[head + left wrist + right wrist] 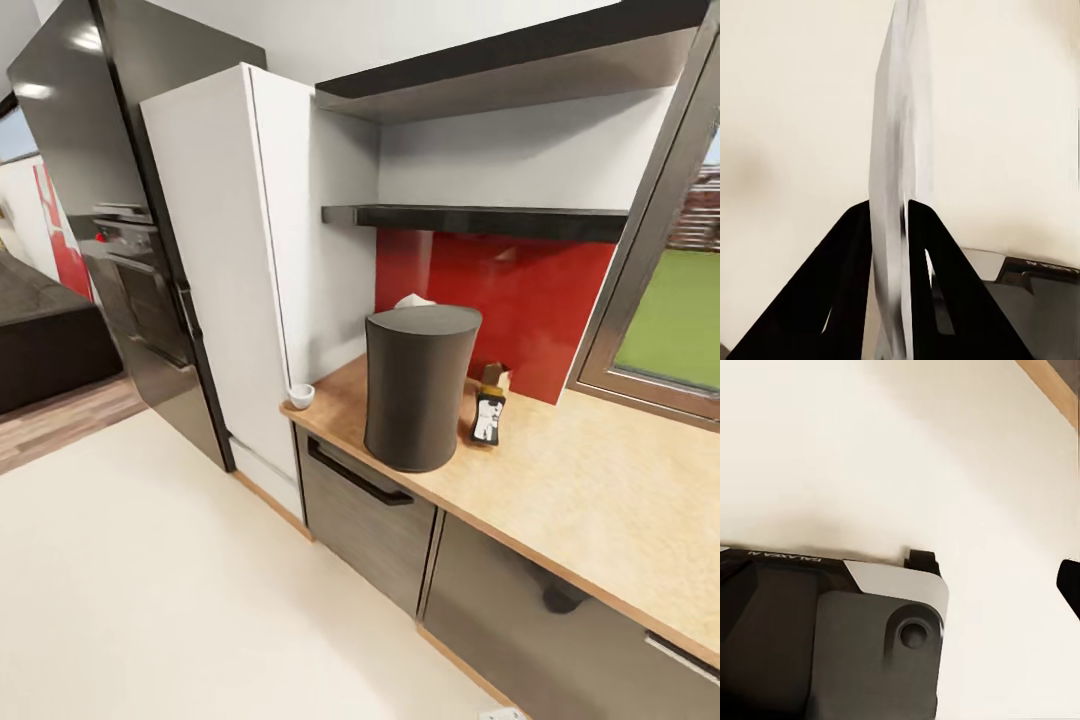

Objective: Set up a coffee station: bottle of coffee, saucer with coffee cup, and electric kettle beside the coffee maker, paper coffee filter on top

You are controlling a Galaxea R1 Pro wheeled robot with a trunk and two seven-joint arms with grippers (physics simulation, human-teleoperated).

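Observation:
The dark-grey coffee maker (418,388) stands on the beige countertop (600,490). A bit of white paper coffee filter (413,301) peeks over the back of its flat top. Just right of it stands the bottle of coffee (489,405). The small white coffee cup (301,395) sits at the countertop's left end. The black kitchen shelf (480,218) above holds nothing that I can see. In the left wrist view my left gripper (891,214) is shut on the saucer (900,112), a thin white plate seen edge-on above pale floor. In the right wrist view a dark tip (1069,582) shows at the edge.
A tall white cabinet (225,260) stands left of the counter, then a black tower with an oven (140,290). A window (670,310) is at the right, a red backsplash (530,290) behind. The robot's base (832,637) rests on cream floor (150,580).

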